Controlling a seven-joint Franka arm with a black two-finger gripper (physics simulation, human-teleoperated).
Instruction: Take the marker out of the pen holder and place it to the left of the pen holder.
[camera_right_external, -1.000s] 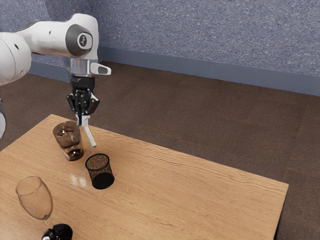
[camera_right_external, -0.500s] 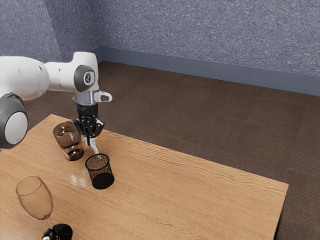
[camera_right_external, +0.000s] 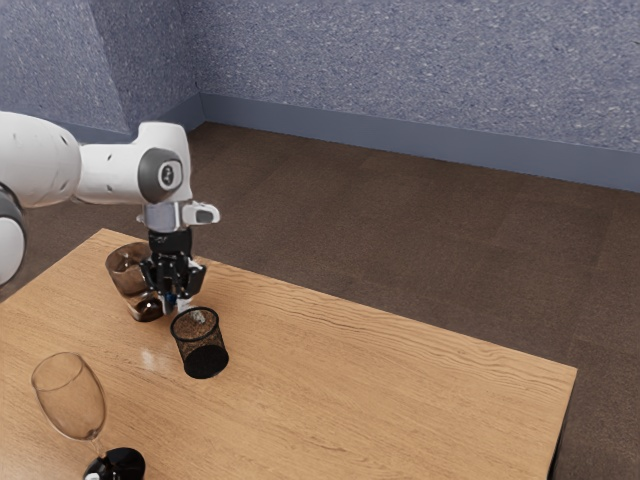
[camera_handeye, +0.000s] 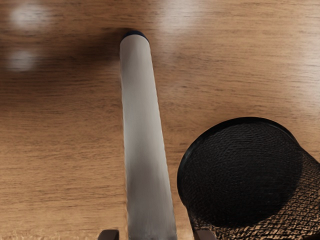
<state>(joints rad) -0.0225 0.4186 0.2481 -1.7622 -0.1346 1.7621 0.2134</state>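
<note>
**Marker out of the mesh pen holder, beside it at the claw**

Taking the pen holder as the clock's centre in the exterior view, the stemmed wine glass stands nearest, at 8 o'clock, with a rounded black object by its foot. Next comes the upright pen holder on the wooden table. Beyond it, the marker and the low-set claw are at about 11 o'clock; whether the claw grips the marker, one cannot tell. The wrist view has the marker's pale barrel just beside the holder, apart from it, its dark end pointing away from the claw. Farther, between 10 and 11 o'clock, sits a brown-tinted tumbler.
</note>
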